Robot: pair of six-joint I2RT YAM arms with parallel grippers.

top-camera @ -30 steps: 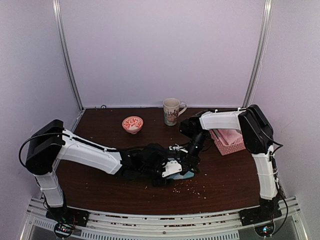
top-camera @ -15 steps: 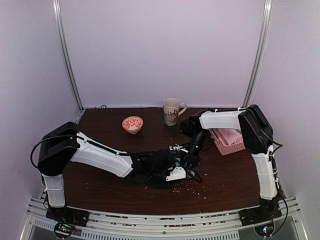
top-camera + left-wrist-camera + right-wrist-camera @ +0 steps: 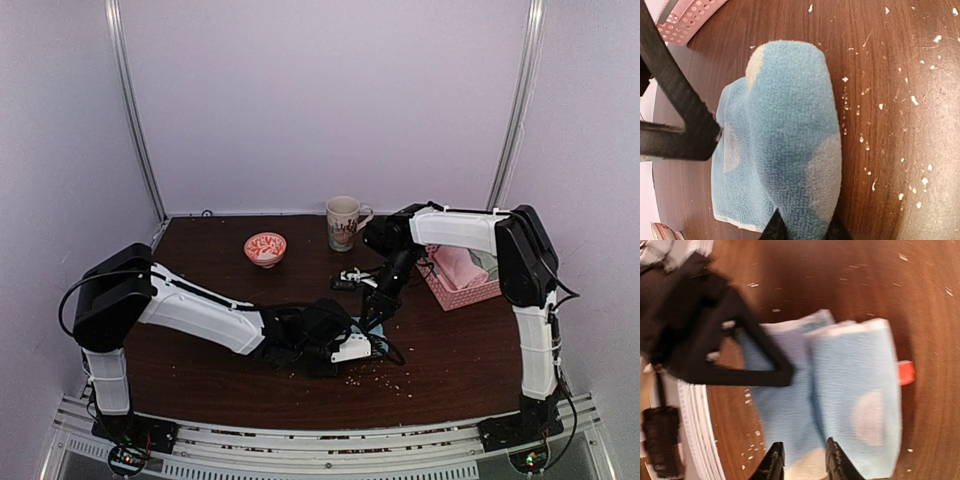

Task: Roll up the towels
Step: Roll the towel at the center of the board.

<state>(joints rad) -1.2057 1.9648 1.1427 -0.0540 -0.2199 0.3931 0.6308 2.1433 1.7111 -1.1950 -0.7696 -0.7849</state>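
A light blue towel [image 3: 790, 135] with pale patches lies on the dark table, one side curled over into a thick roll. My left gripper [image 3: 805, 227] is shut on the near end of that roll, one finger on each side. In the top view it [image 3: 372, 346] lies low at the table's middle and hides most of the towel [image 3: 380, 347]. My right gripper [image 3: 802, 460] hovers just above the towel's [image 3: 850, 390] edge with its fingers apart and nothing gripped; in the top view it [image 3: 372, 318] hangs over the towel. A pale pink towel [image 3: 458, 268] lies in the basket.
The pink lattice basket [image 3: 478, 291] stands at the right, its corner [image 3: 685, 15] close to the blue towel. A mug [image 3: 343, 222] and a small red-patterned bowl [image 3: 265, 248] stand near the back. Pale crumbs [image 3: 385, 380] are scattered in front of the towel.
My left gripper has moved down and closed on the towel's roll. My right gripper has widened and risen back away from the towel.
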